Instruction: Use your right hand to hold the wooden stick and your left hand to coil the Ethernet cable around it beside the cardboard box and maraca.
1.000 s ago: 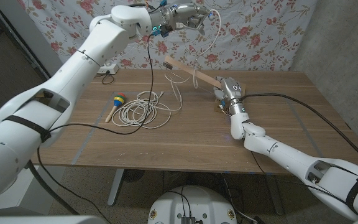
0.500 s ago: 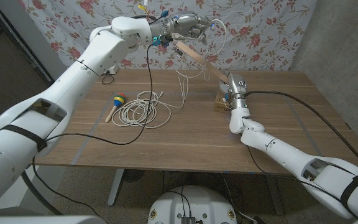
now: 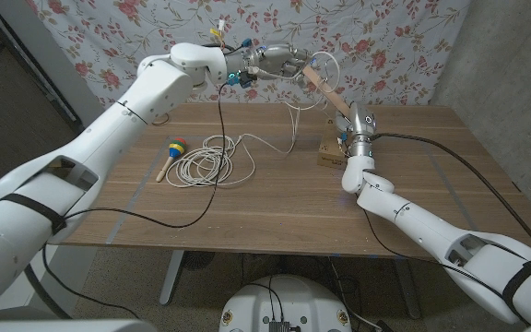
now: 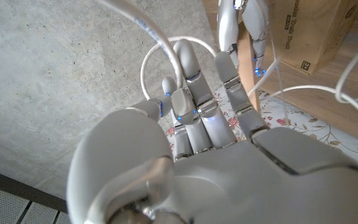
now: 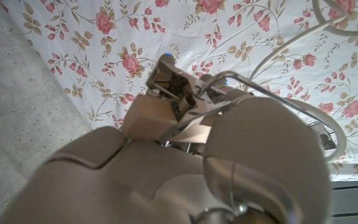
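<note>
Floral backdrop behind, right hand grips the wooden stick; left hand holds the Ethernet cable at its far tip.

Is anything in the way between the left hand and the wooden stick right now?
Nothing visible. The left hand is raised at the upper end of the wooden stick, holding the Ethernet cable there, and the right hand grips the stick's lower end.

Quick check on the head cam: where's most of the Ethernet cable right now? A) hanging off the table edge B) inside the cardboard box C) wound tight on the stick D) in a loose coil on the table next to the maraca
D: the bulk of the Ethernet cable lies in a loose coil on the table just right of the maraca; one strand rises to the left hand by the wooden stick.
</note>
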Controlling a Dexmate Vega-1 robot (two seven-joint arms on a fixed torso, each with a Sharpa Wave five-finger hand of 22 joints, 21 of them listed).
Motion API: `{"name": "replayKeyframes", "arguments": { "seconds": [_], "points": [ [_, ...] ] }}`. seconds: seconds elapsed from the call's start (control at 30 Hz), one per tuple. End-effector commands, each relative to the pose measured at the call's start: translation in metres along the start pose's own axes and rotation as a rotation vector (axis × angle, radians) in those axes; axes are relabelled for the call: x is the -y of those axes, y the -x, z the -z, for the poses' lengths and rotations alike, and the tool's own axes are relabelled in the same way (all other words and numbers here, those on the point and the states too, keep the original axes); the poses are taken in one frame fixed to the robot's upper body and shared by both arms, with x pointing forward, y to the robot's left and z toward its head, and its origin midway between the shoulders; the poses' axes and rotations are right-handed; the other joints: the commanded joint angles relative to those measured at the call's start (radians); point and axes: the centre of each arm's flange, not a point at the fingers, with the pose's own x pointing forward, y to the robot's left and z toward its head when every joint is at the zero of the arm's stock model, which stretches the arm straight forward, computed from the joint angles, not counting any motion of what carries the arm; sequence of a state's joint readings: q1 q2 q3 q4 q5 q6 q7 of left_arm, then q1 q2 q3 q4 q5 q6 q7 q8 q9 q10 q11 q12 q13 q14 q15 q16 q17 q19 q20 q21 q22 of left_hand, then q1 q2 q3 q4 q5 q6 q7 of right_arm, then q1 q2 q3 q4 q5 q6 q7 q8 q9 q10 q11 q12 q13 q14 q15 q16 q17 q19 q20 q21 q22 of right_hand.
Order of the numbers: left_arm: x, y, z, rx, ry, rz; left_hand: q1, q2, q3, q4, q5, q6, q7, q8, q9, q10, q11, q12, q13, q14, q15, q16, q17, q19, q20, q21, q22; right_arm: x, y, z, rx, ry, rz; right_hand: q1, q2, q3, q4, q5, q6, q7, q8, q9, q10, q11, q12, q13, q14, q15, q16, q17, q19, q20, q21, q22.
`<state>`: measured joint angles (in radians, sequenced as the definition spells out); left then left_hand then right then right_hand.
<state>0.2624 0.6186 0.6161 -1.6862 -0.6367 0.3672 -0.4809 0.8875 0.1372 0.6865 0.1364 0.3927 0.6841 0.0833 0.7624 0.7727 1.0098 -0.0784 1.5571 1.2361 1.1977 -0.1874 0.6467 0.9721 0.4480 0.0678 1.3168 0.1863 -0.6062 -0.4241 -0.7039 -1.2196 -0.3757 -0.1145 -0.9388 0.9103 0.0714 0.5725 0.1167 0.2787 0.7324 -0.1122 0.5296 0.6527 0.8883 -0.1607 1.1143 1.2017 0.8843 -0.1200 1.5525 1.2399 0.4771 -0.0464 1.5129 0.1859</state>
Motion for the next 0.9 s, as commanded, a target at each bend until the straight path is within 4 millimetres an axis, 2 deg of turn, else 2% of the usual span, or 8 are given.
{"name": "replayKeyframes", "arguments": {
  "seconds": [0.03,0.33,0.9],
  "points": [
    [-0.004,0.023,0.054,-0.077,0.126,-0.08,-0.002,0.009,0.004,-0.001,0.003,0.052,0.022,0.009,0.0,-0.007,-0.006,0.005,0.001,0.01,0.003,-0.005,0.002,0.007,-0.001,0.005,0.001,0.02,-0.007,0.001,-0.004,-0.078,0.094,-0.082,0.106,0.008,-0.002,-0.003,0.002,0.004,0.006,0.003,0.008,-0.005,0.005,0.002,0.011,-0.091,0.005,0.003,0.009,-0.118,0.004,0.003],
    [-0.01,0.044,0.083,-0.117,0.197,-0.162,-0.002,0.009,0.006,-0.001,0.003,0.052,0.023,0.011,-0.002,-0.007,-0.006,0.006,0.002,0.009,0.001,-0.007,0.003,0.007,0.001,0.007,0.001,0.031,-0.012,-0.007,0.054,-0.124,0.162,-0.082,0.105,0.009,-0.001,-0.004,0.002,0.003,0.007,0.002,0.006,-0.005,0.007,0.005,0.012,-0.091,0.005,0.003,0.004,-0.119,0.003,0.002],
    [-0.029,0.071,0.107,-0.187,0.231,-0.277,-0.004,0.006,0.009,-0.003,0.002,0.057,0.021,0.011,-0.015,-0.007,-0.004,0.006,0.002,0.011,0.003,-0.01,0.006,0.005,0.001,0.01,0.001,0.043,-0.012,-0.007,0.111,-0.186,0.231,-0.083,0.103,0.012,0.001,-0.005,0.0,0.002,0.012,0.005,0.003,-0.005,0.012,0.006,0.007,-0.091,0.003,0.003,0.004,-0.122,-0.001,-0.001]
  ]
}}
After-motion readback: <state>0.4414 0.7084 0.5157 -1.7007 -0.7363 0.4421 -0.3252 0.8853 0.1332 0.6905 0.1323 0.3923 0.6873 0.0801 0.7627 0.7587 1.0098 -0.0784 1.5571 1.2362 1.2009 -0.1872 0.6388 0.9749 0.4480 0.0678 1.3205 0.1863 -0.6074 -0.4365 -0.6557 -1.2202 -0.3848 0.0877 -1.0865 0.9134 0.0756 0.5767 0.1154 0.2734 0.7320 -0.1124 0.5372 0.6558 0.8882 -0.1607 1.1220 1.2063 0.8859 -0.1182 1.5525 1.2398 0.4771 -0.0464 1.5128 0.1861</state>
